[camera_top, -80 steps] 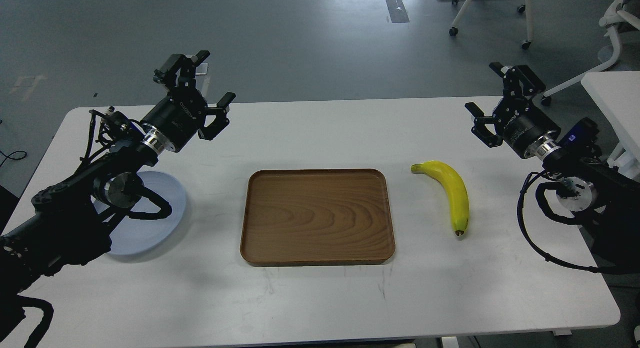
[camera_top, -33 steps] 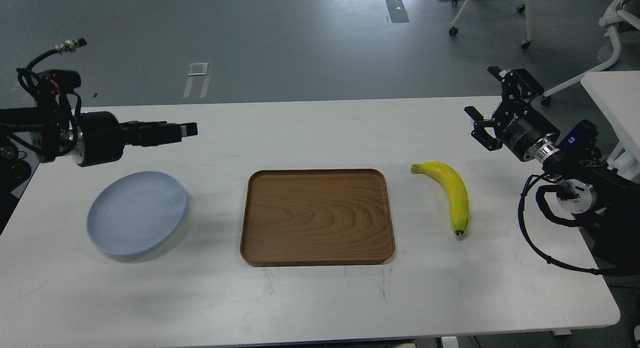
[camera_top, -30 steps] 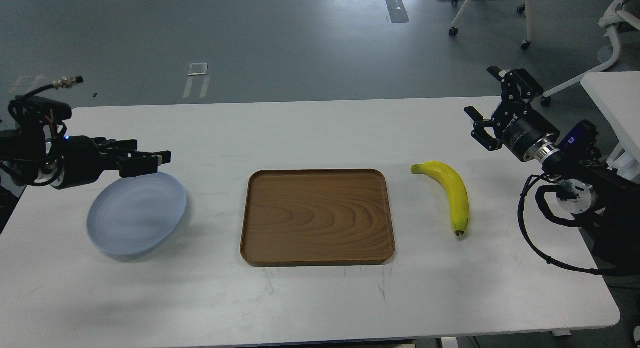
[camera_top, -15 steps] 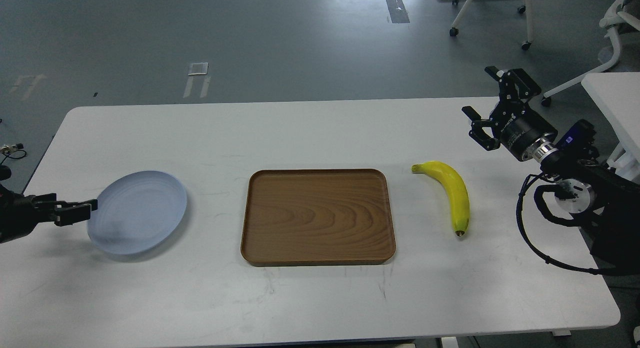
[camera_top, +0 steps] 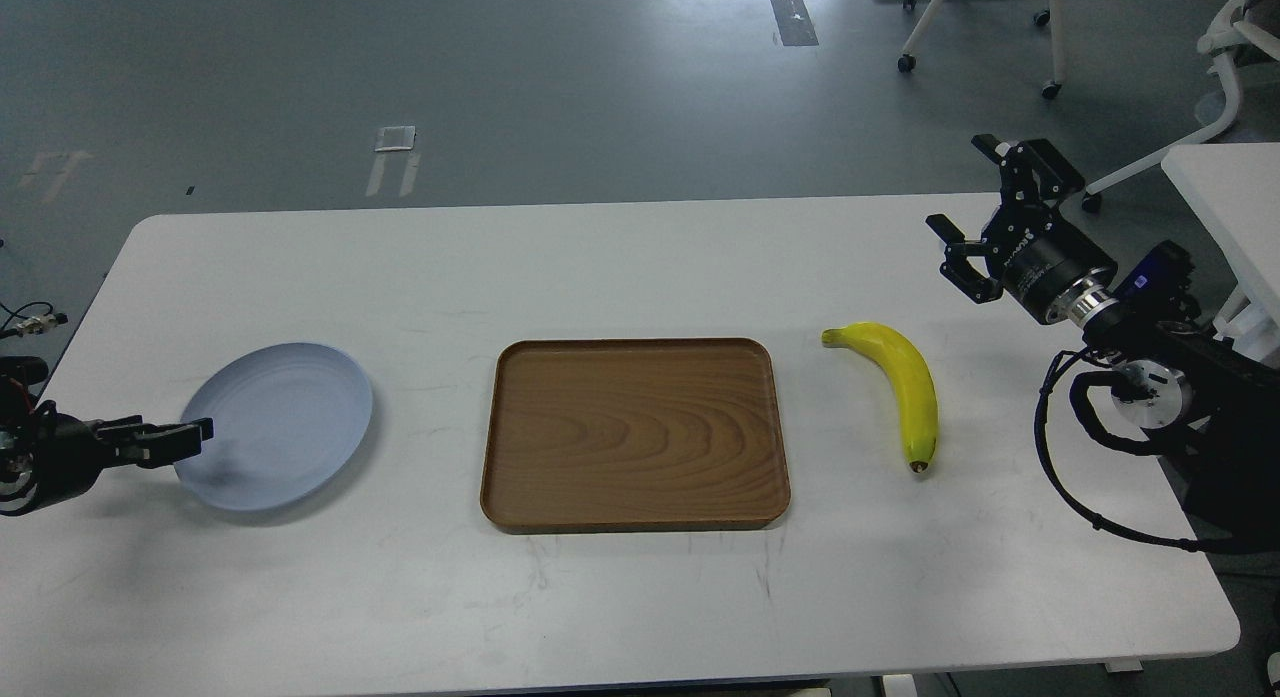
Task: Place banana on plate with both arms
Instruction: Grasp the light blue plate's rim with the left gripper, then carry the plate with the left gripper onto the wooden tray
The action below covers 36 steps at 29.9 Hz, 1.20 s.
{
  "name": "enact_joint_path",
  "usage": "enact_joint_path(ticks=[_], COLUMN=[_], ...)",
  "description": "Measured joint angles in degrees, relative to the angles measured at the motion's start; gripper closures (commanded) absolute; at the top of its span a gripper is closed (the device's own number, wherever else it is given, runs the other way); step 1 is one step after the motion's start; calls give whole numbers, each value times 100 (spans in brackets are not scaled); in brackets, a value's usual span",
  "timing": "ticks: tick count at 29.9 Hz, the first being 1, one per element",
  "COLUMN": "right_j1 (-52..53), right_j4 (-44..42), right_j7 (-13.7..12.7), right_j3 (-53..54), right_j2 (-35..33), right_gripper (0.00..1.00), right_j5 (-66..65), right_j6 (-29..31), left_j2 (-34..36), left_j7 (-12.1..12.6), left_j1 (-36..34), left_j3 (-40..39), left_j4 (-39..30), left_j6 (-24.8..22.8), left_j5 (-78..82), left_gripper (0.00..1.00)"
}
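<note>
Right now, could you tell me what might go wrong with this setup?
The left gripper meets the plate at its near-left rim, so a shallow pinch could slip or tip it. The banana lies to the right of the wooden tray, untouched by the open right gripper; carrying either across risks clipping the tray's rim.

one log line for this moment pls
left gripper: at plate rim | right gripper: open, idle | banana: on table

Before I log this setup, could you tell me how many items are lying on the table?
3: the plate at the left, the wooden tray in the middle, and the banana to the tray's right. Nothing appears hidden.
</note>
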Motion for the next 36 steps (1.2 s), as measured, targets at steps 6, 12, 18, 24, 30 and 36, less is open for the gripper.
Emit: enact_joint_path(ticks=[6,12,18,24,30,36], right_j1=[-8,-9,-9,-9,-9,-9], right_j4=[4,9,9,9,9,-1], right_j7=[0,0,0,0,0,0], right_j3=[0,0,0,0,0,1], right_j2=[0,0,0,11,12,7], right_gripper=[0,0,0,0,0,0], right_j5=[0,0,0,0,0,0], right_j6=[0,0,0,0,0,0], left_j2=[-7,-8,-7,-6,8,64], left_j7=[0,0,0,-2,-2,2], left_j1=[12,13,18,15,-83,-684], left_j3=[12,14,14,22,10,9], left_j4=[10,11,11,42,-12,-524], left_j6=[-14,-25,-25,-29,-13,-153], left_j5=[-63,-98,-101,-73,-82,-49], left_gripper=[52,95,100,100,100,100])
